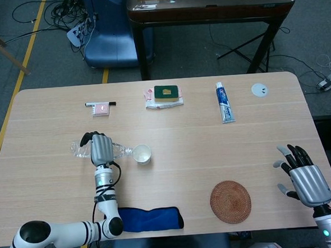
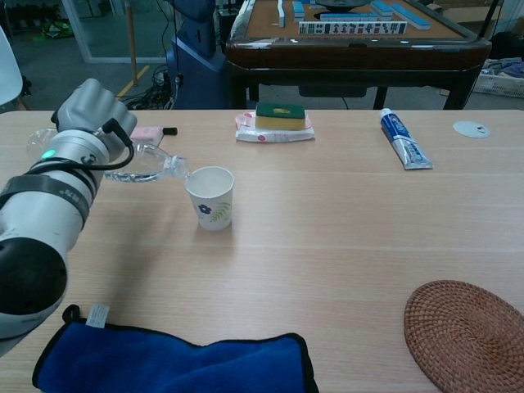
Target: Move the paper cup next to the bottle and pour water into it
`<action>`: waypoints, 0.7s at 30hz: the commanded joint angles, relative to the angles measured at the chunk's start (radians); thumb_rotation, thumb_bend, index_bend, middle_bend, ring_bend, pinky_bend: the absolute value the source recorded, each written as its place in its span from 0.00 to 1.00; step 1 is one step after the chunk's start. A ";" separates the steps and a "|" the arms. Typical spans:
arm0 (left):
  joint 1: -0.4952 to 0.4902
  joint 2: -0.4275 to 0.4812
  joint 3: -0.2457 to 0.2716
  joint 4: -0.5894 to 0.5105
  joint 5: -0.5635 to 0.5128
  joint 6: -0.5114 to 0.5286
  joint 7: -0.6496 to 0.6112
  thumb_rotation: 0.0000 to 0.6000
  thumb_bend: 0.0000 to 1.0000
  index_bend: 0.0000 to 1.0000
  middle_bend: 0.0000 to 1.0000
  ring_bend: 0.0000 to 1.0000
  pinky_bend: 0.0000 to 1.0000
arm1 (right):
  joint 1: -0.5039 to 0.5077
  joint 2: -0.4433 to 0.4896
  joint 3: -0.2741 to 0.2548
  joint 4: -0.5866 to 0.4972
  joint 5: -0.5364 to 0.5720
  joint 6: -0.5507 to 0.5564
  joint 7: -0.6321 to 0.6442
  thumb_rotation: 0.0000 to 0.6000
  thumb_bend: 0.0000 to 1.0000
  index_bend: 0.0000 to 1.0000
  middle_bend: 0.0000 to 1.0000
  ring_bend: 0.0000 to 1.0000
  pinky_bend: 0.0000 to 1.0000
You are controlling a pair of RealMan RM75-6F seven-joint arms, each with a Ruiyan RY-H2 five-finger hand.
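My left hand [image 1: 100, 149] [image 2: 86, 115] grips a clear plastic bottle [image 1: 120, 151] [image 2: 151, 166] tipped on its side, its neck pointing right and reaching the rim of the cup. The white paper cup [image 1: 142, 154] [image 2: 210, 197], printed with a small flower, stands upright on the table just right of the bottle's mouth. My right hand [image 1: 303, 175] hovers open near the table's front right corner, far from both; the chest view does not show it.
A blue cloth [image 1: 149, 219] [image 2: 172, 360] lies at the front edge and a round woven coaster [image 1: 230, 201] [image 2: 467, 334] to its right. Along the back lie a pink eraser with pen [image 1: 100, 108], a sponge on a packet [image 1: 165, 95], a toothpaste tube [image 1: 224, 102] and a white disc [image 1: 259, 89].
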 commanded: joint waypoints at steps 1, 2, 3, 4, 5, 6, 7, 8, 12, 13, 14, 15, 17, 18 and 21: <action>0.001 -0.002 0.003 0.004 0.008 -0.001 0.005 1.00 0.01 0.72 0.77 0.52 0.56 | 0.000 0.000 0.000 -0.001 0.001 -0.001 -0.001 1.00 0.19 0.39 0.10 0.00 0.08; 0.001 -0.002 0.003 0.005 0.010 -0.002 0.007 1.00 0.01 0.72 0.77 0.52 0.56 | 0.000 0.001 0.000 -0.002 0.000 0.000 -0.001 1.00 0.19 0.39 0.10 0.00 0.08; 0.002 -0.002 0.000 0.006 0.011 -0.001 0.009 1.00 0.01 0.72 0.77 0.52 0.56 | 0.000 0.001 0.000 -0.002 -0.001 0.001 -0.002 1.00 0.19 0.39 0.10 0.00 0.08; 0.002 -0.002 -0.001 0.006 0.012 -0.001 0.011 1.00 0.01 0.72 0.77 0.52 0.56 | -0.001 0.001 0.001 -0.003 -0.001 0.003 -0.002 1.00 0.19 0.39 0.10 0.00 0.08; 0.004 -0.002 -0.002 0.007 0.014 -0.001 0.014 1.00 0.01 0.72 0.77 0.52 0.56 | -0.001 0.002 0.001 -0.004 -0.001 0.004 -0.001 1.00 0.19 0.39 0.10 0.00 0.08; 0.004 -0.001 -0.002 0.008 0.015 0.000 0.016 1.00 0.01 0.72 0.77 0.52 0.56 | -0.001 0.003 0.002 -0.005 -0.001 0.004 -0.001 1.00 0.19 0.39 0.10 0.00 0.08; 0.006 -0.001 -0.001 0.008 0.017 -0.001 0.018 1.00 0.01 0.72 0.78 0.52 0.56 | -0.001 0.004 0.002 -0.005 -0.001 0.003 -0.001 1.00 0.19 0.39 0.10 0.00 0.08; 0.007 -0.001 -0.003 0.009 0.018 -0.001 0.019 1.00 0.01 0.72 0.78 0.52 0.56 | 0.000 0.004 0.002 -0.006 0.000 0.002 -0.001 1.00 0.19 0.39 0.10 0.00 0.08; 0.008 -0.001 -0.003 0.011 0.025 -0.004 0.027 1.00 0.01 0.72 0.78 0.52 0.56 | 0.001 0.004 0.001 -0.005 0.001 0.000 -0.001 1.00 0.19 0.39 0.10 0.00 0.08; 0.008 0.000 -0.003 0.011 0.028 -0.005 0.027 1.00 0.01 0.72 0.78 0.52 0.56 | 0.000 0.003 0.001 -0.005 0.001 0.000 -0.001 1.00 0.19 0.39 0.10 0.00 0.08; 0.010 0.000 -0.004 0.010 0.028 -0.006 0.026 1.00 0.01 0.72 0.78 0.52 0.56 | 0.000 0.003 0.001 -0.004 0.000 0.000 -0.001 1.00 0.19 0.39 0.10 0.00 0.08; 0.010 0.000 -0.005 0.009 0.029 -0.006 0.029 1.00 0.01 0.72 0.78 0.52 0.56 | 0.000 0.002 0.001 -0.003 0.000 0.001 -0.001 1.00 0.19 0.39 0.10 0.00 0.08; 0.011 0.001 -0.007 0.009 0.031 -0.006 0.031 1.00 0.01 0.72 0.78 0.52 0.56 | -0.001 0.001 0.001 -0.003 0.000 0.002 -0.001 1.00 0.19 0.39 0.10 0.00 0.08; 0.012 0.001 -0.007 0.008 0.033 -0.006 0.032 1.00 0.01 0.72 0.78 0.52 0.56 | -0.001 0.002 0.001 -0.003 0.001 0.001 0.000 1.00 0.19 0.39 0.10 0.00 0.08; 0.014 0.001 -0.010 0.005 0.036 -0.006 0.036 1.00 0.01 0.72 0.78 0.52 0.56 | 0.000 0.002 0.001 -0.004 0.001 0.000 0.000 1.00 0.19 0.39 0.10 0.00 0.08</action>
